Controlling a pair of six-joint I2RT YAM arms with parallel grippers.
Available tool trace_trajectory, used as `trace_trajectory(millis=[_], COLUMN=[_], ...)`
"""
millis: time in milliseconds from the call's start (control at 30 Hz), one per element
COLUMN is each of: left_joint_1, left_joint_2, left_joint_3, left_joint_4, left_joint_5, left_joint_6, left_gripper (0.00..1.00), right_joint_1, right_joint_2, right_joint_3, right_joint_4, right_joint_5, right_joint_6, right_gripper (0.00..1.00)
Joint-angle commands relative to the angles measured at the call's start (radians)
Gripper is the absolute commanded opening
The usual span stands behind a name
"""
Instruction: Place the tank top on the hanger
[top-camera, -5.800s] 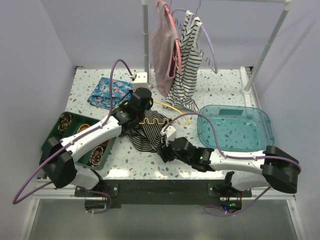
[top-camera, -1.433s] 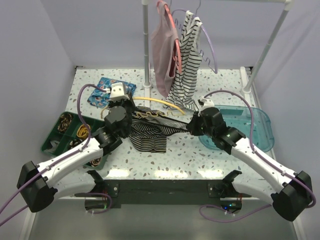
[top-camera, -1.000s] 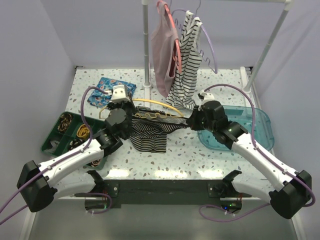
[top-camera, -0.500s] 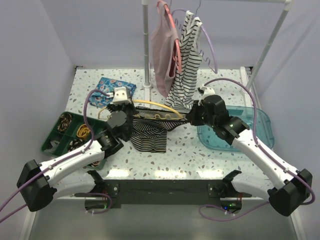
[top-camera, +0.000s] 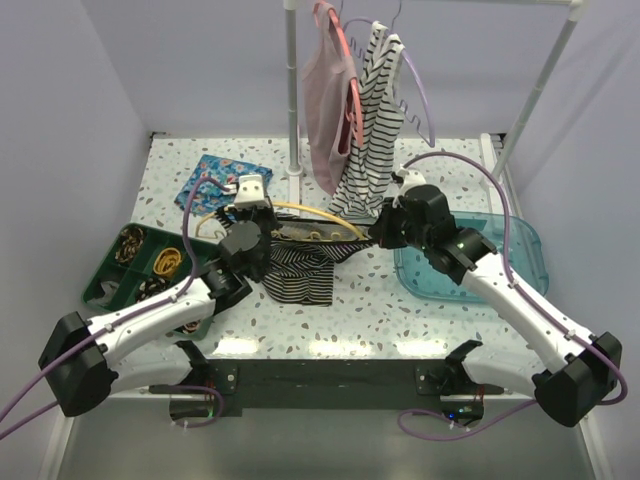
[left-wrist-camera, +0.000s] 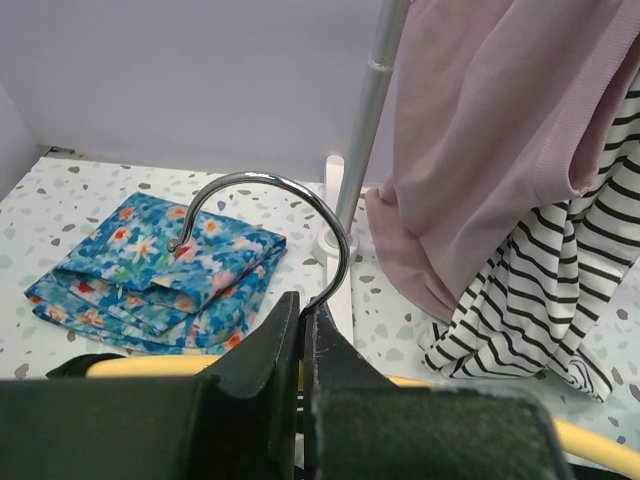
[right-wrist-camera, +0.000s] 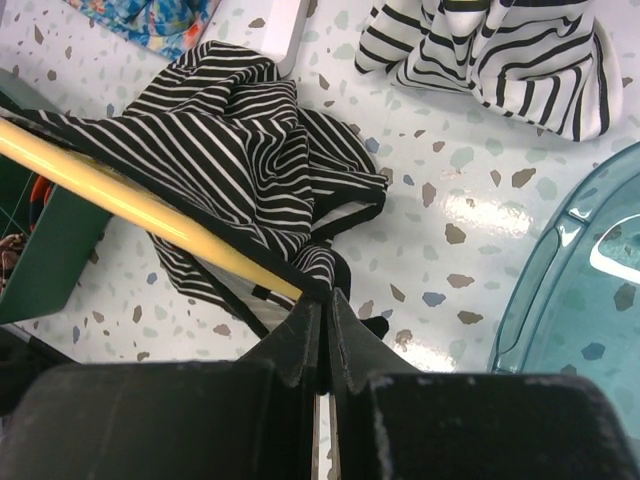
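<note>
Speckled white table (top-camera: 400, 300), lavender walls, clothes rack post (left-wrist-camera: 370, 100) at the back.

We see the left gripper (left-wrist-camera: 303, 315) with jaws pressed together on the hanger (right-wrist-camera: 120, 193), right at the base of its metal hook (left-wrist-camera: 262, 177). The hook stands up above the fingertips, and yellow plastic shows on both sides of the jaws.

Right gripper (right-wrist-camera: 325, 300) is pinched shut on the dark trim of the tank top (right-wrist-camera: 230, 130), at the tip of the hanger's arm. We can't tell whether the plastic itself is caught in that pinch as well.

The tank top sits mid-table between the two arms, bunched, with the yellow arm running diagonally across it. Striped fabric shows on both sides of the bar. We can't tell whether the cloth is threaded onto the arm or only draped against it.

Around it:
- A pink top (left-wrist-camera: 480, 130) and a bold-striped garment (left-wrist-camera: 550, 300) hang on the rack behind.
- A folded blue floral cloth (left-wrist-camera: 150, 265) lies back left.
- A green tray (top-camera: 120, 270) is on the left.
- A teal clear tub (right-wrist-camera: 590, 270) is on the right, just beside the right wrist.
</note>
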Motion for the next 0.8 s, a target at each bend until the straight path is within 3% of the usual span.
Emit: trace_trajectory(millis=[0, 233, 467, 767], left_joint_1=[-0.015, -0.043, -0.061, -0.092], left_joint_2=[0.007, 0.036, 0.090, 0.124], left_joint_3=[0.052, 0.073, 0.171, 0.250], left_joint_4=[0.095, 0.084, 0.047, 0.027], left_joint_5=[-0.018, -0.022, -0.053, -0.045], left_joint_6=[0.021, 0.029, 0.043, 0.067], left_gripper=[0.00, 0.00, 0.00, 0.00], right_joint_1=[-0.004, 0.012, 0.123, 0.165], right_joint_2=[-0.004, 0.056, 0.131, 0.195], right_joint_3=[0.067, 0.147, 0.281, 0.452], right_joint_4=[-0.007, 0.018, 0.030, 0.018], right_joint_5=[-0.007, -0.056, 0.010, 0.058], right_joint_6=[-0.018, 0.003, 0.016, 0.022], right_gripper=[0.00, 0.00, 0.00, 0.00])
